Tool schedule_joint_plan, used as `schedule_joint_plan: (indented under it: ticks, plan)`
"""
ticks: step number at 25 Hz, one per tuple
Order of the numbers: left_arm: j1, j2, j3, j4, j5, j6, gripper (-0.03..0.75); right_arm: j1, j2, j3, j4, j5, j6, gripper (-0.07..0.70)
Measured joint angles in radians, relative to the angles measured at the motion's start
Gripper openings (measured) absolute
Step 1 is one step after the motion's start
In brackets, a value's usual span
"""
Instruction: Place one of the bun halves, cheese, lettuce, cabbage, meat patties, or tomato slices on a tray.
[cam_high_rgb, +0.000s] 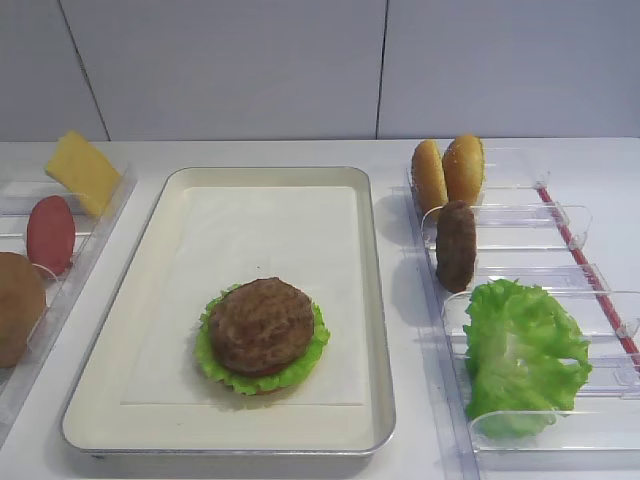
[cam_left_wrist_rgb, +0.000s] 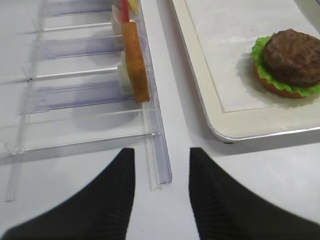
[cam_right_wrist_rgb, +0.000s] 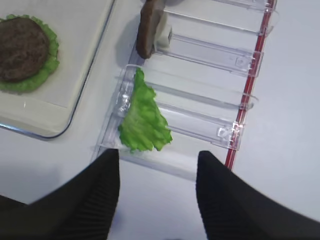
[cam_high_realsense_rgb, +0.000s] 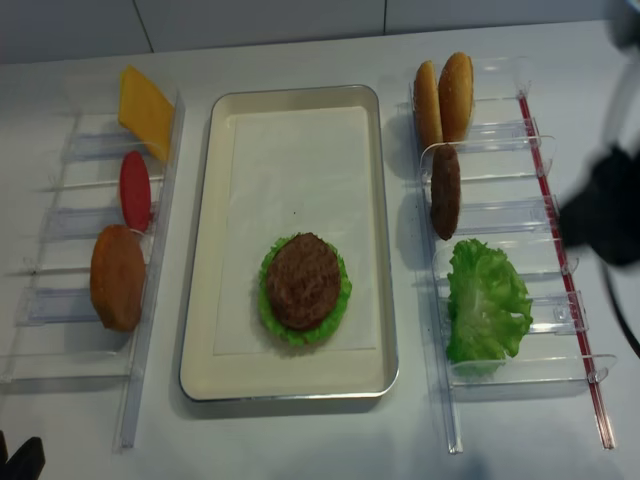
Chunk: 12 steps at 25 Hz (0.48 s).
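The cream tray (cam_high_rgb: 380, 330) holds a stack: a dark meat patty (cam_high_rgb: 261, 325) on a lettuce leaf over a bun half. A second patty (cam_high_rgb: 456, 246) stands on edge in the right rack, behind more lettuce (cam_high_rgb: 522, 355) and in front of two bun halves (cam_high_rgb: 448, 172). The left rack holds the cheese (cam_high_rgb: 82, 170), a tomato slice (cam_high_rgb: 50, 233) and a bun half (cam_high_rgb: 18, 305). My right gripper (cam_right_wrist_rgb: 158, 160) is open and empty, high above the table. My left gripper (cam_left_wrist_rgb: 161, 155) is open and empty over the left rack's near end.
Clear plastic racks (cam_high_realsense_rgb: 500, 215) flank the tray on both sides, the right one with a red strip (cam_high_realsense_rgb: 560, 260) along its outer edge. The right arm shows as a dark blur (cam_high_realsense_rgb: 605, 215) beside that rack. White tabletop lies in front of the tray.
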Motion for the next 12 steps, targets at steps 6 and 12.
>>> schedule_joint_plan:
  ticks: [6, 12]
  plan:
    - [0.0, 0.0, 0.0, 0.0, 0.0, 0.0, 0.262, 0.0, -0.286, 0.169, -0.041, 0.012, 0.0, 0.396]
    - [0.0, 0.0, 0.0, 0.0, 0.0, 0.0, 0.262, -0.002, -0.49, 0.267, -0.115, 0.014, 0.0, 0.396]
